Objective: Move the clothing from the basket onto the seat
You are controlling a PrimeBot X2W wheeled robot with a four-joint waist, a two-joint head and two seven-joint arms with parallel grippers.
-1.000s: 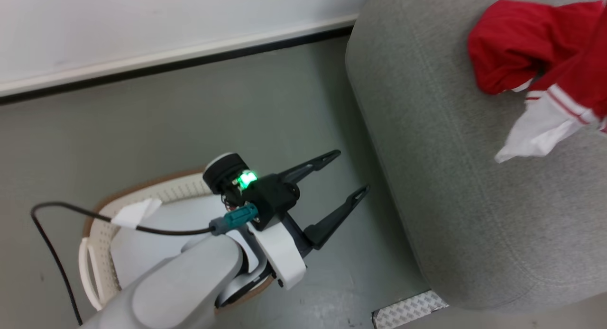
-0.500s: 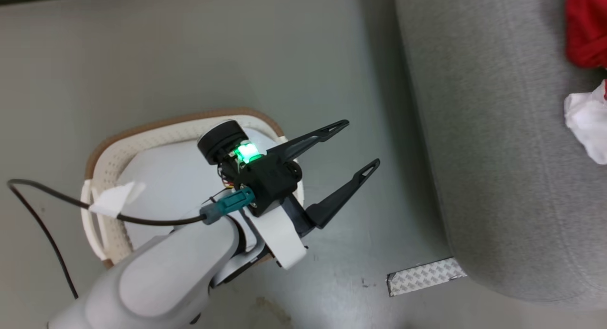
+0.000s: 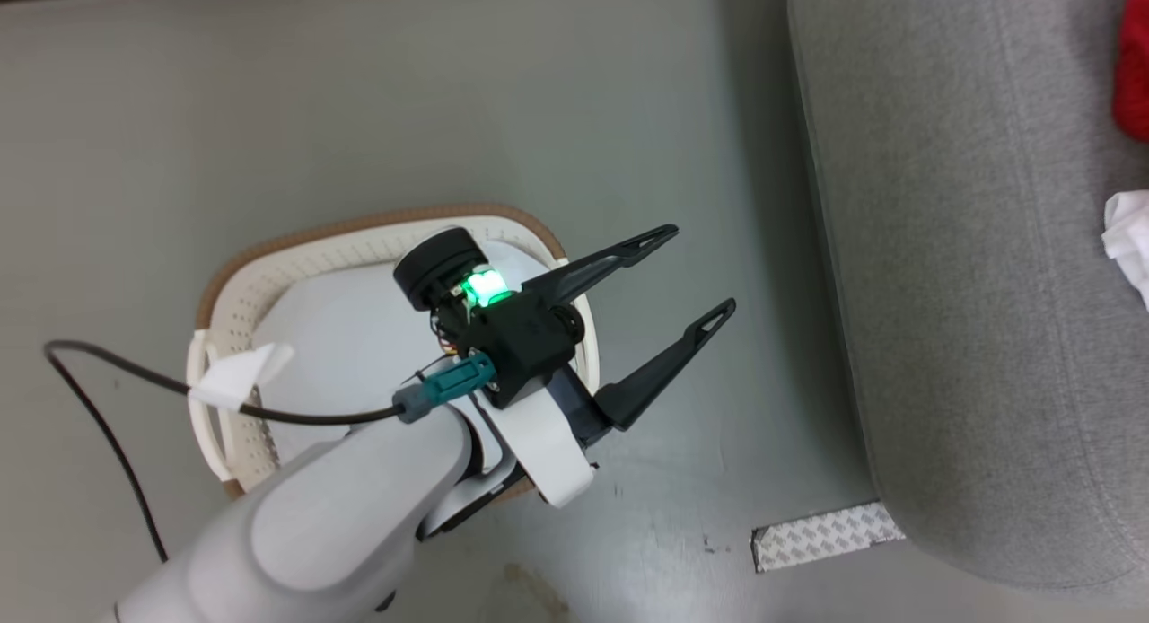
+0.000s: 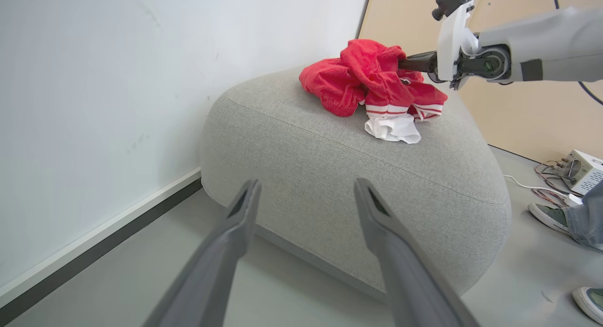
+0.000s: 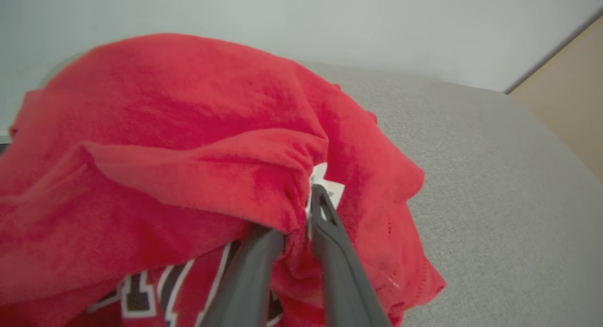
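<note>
Clothing (image 4: pixel 372 77): soft napped red cloth; seat (image 4: pixel 330 176): matt grey woven fabric; basket (image 3: pixel 296 259): perforated cream plastic, brown woven-look rim; floor (image 3: pixel 359 93): smooth, faintly glossy.

Head overhead; both wrists toward seat (image 4: pixel 330 176)

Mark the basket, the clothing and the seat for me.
basket (image 3: pixel 305 255), head view, far perforated wall.
clothing (image 4: pixel 372 77), left wrist view, red fabric atop the heap.
seat (image 4: pixel 339 176), left wrist view, bare grey front slope.

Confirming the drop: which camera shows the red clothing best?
Left wrist view: the whole clothing pile lies on the seat. Right wrist view gives a close-up of red fabric; head view catches an edge.
</note>
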